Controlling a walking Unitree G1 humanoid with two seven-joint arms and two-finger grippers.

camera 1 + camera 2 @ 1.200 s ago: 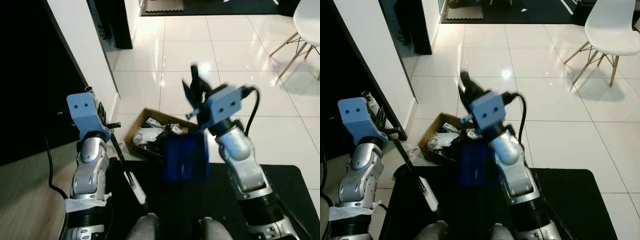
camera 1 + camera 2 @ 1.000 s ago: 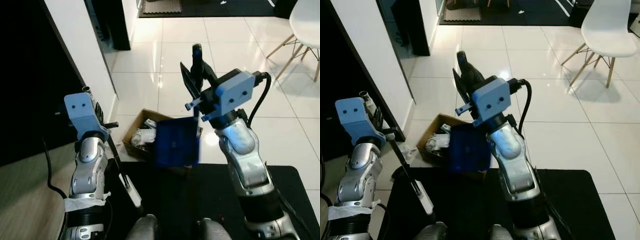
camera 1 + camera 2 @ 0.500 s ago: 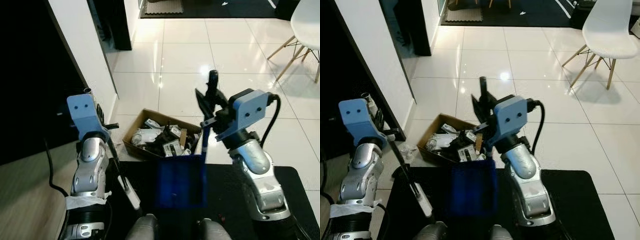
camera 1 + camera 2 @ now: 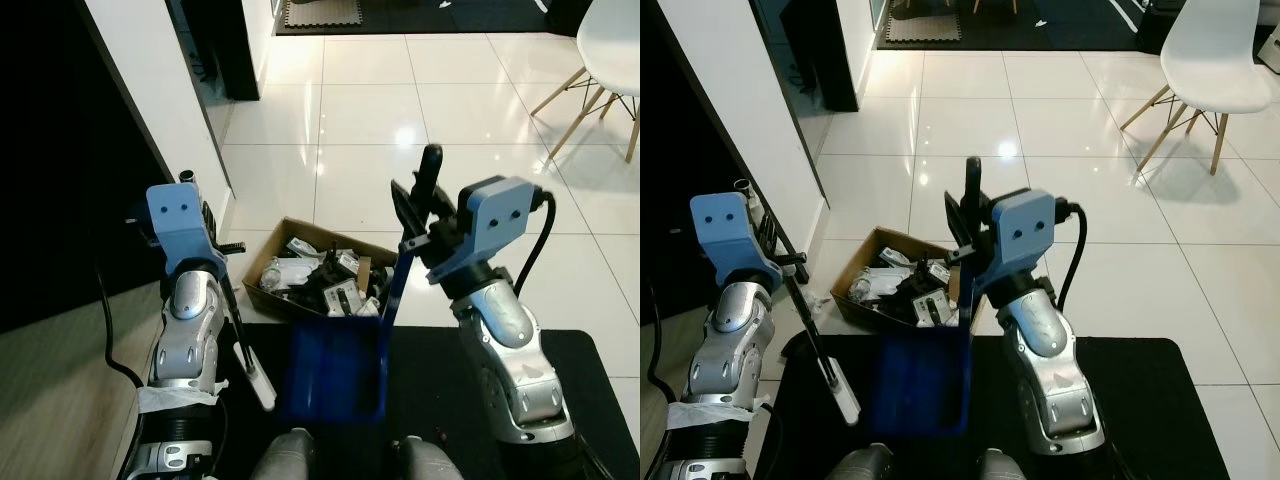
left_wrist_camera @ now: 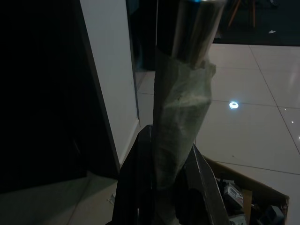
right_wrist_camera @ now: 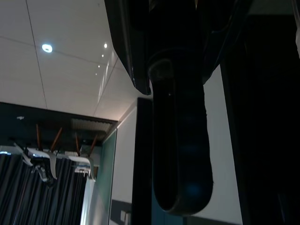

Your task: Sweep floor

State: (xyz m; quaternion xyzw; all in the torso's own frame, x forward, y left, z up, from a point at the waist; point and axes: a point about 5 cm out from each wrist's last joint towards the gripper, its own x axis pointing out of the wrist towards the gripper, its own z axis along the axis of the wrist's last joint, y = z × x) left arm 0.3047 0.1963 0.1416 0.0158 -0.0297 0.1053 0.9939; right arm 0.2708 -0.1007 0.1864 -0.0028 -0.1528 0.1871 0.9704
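Observation:
My right gripper [image 4: 420, 200] is shut on the black grip of a blue dustpan's long handle [image 6: 180, 140]. The blue dustpan [image 4: 333, 372] hangs upright below it, over the black mat and just in front of the cardboard box [image 4: 268, 262]. That box is full of scraps and rubbish. My left gripper [image 4: 207, 232] is shut on the broom handle [image 5: 180, 126], a silver pole wrapped in tape. The pole's black lower part [image 4: 235, 330] slants down to a white end above the mat.
A black mat [image 4: 590, 370] lies under my feet on glossy white tiles. A white wall corner [image 4: 150, 90] and dark doorway stand on the left, close to the box. A white chair [image 4: 612, 40] is at the far right, and a dark rug [image 4: 330, 12] lies far ahead.
My right arm has brought the dustpan down from over the box and to the left, so it hangs low over the mat. The left arm has barely moved.

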